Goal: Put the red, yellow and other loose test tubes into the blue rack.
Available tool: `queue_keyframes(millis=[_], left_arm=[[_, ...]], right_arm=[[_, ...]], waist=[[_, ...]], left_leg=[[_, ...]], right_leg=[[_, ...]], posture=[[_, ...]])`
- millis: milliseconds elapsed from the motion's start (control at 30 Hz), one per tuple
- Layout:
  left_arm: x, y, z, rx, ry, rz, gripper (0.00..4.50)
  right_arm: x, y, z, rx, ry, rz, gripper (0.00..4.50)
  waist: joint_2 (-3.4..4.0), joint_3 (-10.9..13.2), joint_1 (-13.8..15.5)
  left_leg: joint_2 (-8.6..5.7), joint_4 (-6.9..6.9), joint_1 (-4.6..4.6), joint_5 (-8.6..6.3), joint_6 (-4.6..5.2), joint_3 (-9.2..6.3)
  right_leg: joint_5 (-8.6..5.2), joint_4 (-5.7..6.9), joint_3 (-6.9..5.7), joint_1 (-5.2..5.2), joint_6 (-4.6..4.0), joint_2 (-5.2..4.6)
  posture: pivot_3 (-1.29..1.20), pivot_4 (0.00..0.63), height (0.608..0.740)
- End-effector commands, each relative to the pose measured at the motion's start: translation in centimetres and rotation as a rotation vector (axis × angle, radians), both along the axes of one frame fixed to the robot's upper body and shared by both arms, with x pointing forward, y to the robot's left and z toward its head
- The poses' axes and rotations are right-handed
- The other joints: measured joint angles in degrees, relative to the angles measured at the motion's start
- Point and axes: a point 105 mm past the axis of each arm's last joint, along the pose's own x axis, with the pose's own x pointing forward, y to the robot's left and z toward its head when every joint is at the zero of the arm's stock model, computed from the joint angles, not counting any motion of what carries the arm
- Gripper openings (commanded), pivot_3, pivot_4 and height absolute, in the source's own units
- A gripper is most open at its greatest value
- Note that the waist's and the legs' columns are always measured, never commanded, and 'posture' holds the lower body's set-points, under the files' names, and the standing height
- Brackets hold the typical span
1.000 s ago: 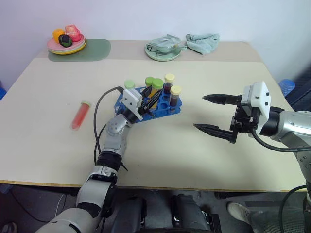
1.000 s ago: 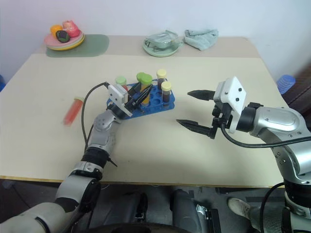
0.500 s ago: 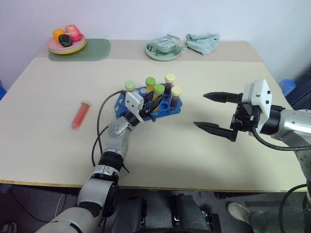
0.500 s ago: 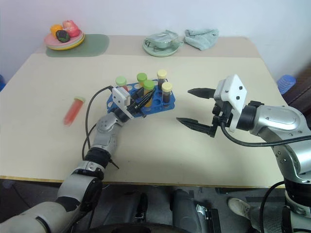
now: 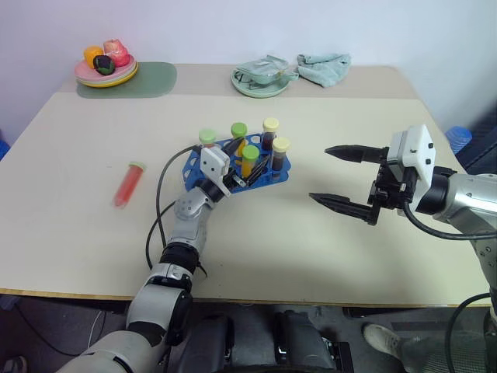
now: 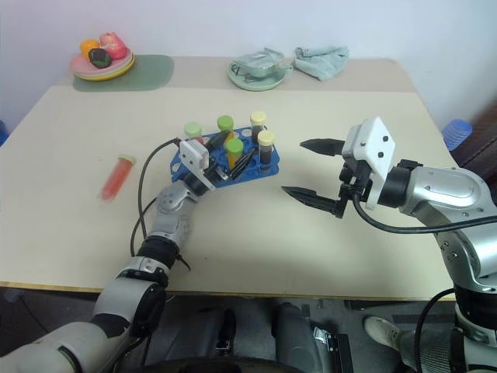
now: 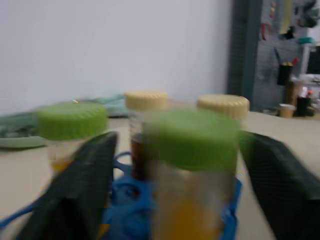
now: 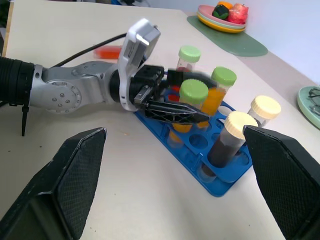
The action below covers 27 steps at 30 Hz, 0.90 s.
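The blue rack [image 5: 283,176] stands at the table's middle and holds several capped tubes. My left gripper [image 5: 248,172] is open at the rack's near side. Its fingers [image 7: 80,190] stand on either side of an orange-yellow tube with a green cap [image 5: 249,158], which sits upright in a rack hole with a gap on each side. A red tube [image 5: 129,184] lies loose on the table, far left of the rack. My right gripper [image 5: 318,174] hangs open above the table to the right of the rack, holding nothing.
At the table's far side are a plate of fruit [image 5: 106,71] on a green mat [image 5: 147,80], a pale green plate [image 5: 262,79] with wrappers, and a crumpled cloth [image 5: 324,67]. A black cable loops from my left wrist over the table.
My left gripper has lowered the green-capped orange-yellow tube into a rack hole and opened its fingers off it. The right gripper has stayed where it was.
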Motion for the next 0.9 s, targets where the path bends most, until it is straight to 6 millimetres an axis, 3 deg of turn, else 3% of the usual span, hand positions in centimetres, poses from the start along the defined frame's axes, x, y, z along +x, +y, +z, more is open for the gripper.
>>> queue_keyframes(millis=[33,167,333,500,633,767,900], left_arm=[[-0.6,1.5,3.0,-0.064,-0.063,0.004,4.44],[-0.8,6.2,5.8,-0.12,-0.021,0.102,4.44],[-0.6,15.2,8.9,-0.158,0.038,0.456,4.44],[-0.6,21.9,8.5,-0.009,0.269,0.833,4.44],[-0.9,23.4,7.7,0.064,0.531,0.894,4.44],[-2.2,23.4,4.4,0.368,0.987,0.833,4.44],[-2.1,24.6,3.8,0.407,1.093,0.85,4.44]], right_arm=[[-0.3,0.5,1.0,0.008,-0.051,0.013,4.5],[0.0,0.9,0.9,0.02,-0.051,0.021,4.5],[0.4,1.6,0.6,0.043,-0.05,0.054,4.5],[1.0,2.2,0.2,0.055,-0.054,0.094,4.5],[1.4,2.6,0.0,0.056,-0.059,0.122,4.5],[1.6,2.8,-0.2,0.054,-0.06,0.147,4.5],[1.7,2.8,-0.3,0.047,-0.062,0.161,4.5]], waist=[[0.0,0.0,-0.04],[0.0,0.0,-0.27],[0.01,0.0,-0.4],[-0.01,0.0,-0.01],[-0.08,0.01,0.12],[-0.18,0.06,-0.12],[-0.12,0.03,-0.45]], left_leg=[[0.01,0.0,0.0,0.0,0.0,0.0],[0.04,0.0,0.01,0.01,-0.02,0.0],[0.06,0.0,0.03,0.02,-0.04,-0.01],[0.04,0.01,0.02,0.02,-0.05,-0.01],[0.02,0.02,-0.01,0.02,-0.04,-0.03],[0.0,0.04,-0.05,0.03,-0.06,-0.09],[-0.03,-0.01,0.01,0.05,-0.09,-0.08]], right_leg=[[0.0,0.0,0.0,-0.01,0.0,0.0],[0.0,0.04,0.02,-0.03,0.0,0.01],[0.0,0.1,0.02,-0.04,0.0,0.02],[0.0,0.07,0.01,-0.02,0.0,0.03],[0.0,0.06,0.0,-0.02,0.01,0.03],[0.0,0.1,-0.05,-0.04,0.01,0.06],[-0.01,0.11,-0.04,-0.05,0.0,0.07]], posture=[[0.0,0.15,0.74],[0.0,0.15,0.74],[0.0,0.15,0.74],[0.0,0.15,0.74],[0.0,0.15,0.74],[0.0,0.15,0.74],[0.0,0.15,0.74]])
